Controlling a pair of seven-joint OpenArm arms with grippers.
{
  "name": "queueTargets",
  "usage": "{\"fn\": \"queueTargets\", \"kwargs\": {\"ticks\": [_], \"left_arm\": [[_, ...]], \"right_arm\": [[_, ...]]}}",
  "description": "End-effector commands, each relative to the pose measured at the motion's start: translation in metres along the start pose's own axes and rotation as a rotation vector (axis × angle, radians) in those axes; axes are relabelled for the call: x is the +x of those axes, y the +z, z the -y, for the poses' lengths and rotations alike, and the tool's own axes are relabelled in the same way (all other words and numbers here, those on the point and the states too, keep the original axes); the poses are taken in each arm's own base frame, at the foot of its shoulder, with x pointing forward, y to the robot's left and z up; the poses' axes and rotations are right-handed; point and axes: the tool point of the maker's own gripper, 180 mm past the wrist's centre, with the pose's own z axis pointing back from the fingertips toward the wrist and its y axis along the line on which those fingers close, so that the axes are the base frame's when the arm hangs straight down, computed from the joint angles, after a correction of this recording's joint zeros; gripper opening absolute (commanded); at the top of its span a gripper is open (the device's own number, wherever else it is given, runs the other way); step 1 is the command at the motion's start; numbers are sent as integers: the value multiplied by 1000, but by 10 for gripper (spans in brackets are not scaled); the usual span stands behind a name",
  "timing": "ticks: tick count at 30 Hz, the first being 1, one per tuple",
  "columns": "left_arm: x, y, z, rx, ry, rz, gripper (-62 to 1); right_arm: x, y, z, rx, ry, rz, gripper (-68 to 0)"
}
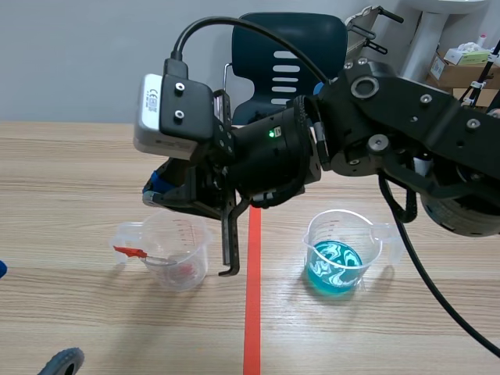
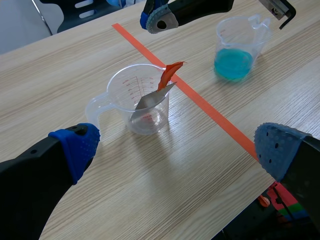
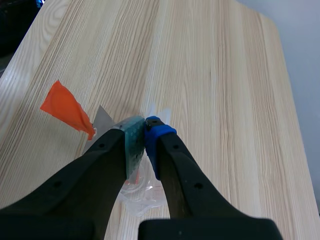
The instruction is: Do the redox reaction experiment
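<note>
A clear measuring cup (image 1: 168, 250) (image 2: 142, 100) stands left of the tape line. A metal strip (image 2: 155, 97) with an orange-red tag (image 1: 129, 251) (image 2: 170, 72) (image 3: 67, 110) leans inside it. A second clear cup (image 1: 337, 254) (image 2: 237, 47), holding blue liquid, stands right of the line. My right arm comes across from the right. Its gripper (image 1: 158, 186) (image 2: 157, 17) (image 3: 145, 127) hangs shut just above the left cup (image 3: 142, 195), with nothing between its pads and the strip beside it. My left gripper (image 2: 180, 145) is open, low and in front of the left cup.
An orange-red tape line (image 1: 251, 312) (image 2: 210, 107) runs down the table between the two cups. A dark chair (image 1: 289, 62) stands behind the table's far edge, with boxes (image 1: 461, 66) at the back right. The table's near edge (image 2: 245, 212) lies close under my left gripper.
</note>
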Motion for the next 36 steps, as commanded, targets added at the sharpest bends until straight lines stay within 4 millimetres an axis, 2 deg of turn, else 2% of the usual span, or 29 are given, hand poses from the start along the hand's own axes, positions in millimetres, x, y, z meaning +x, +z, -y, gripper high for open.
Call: {"fn": "queueTargets", "kwargs": {"ticks": [1, 36], "left_arm": [[8, -2, 0, 4, 0, 30, 14], [8, -2, 0, 3, -1, 30, 14]], "right_arm": [[12, -1, -1, 5, -3, 56, -667], [17, 0, 2, 1, 7, 71, -667]]}}
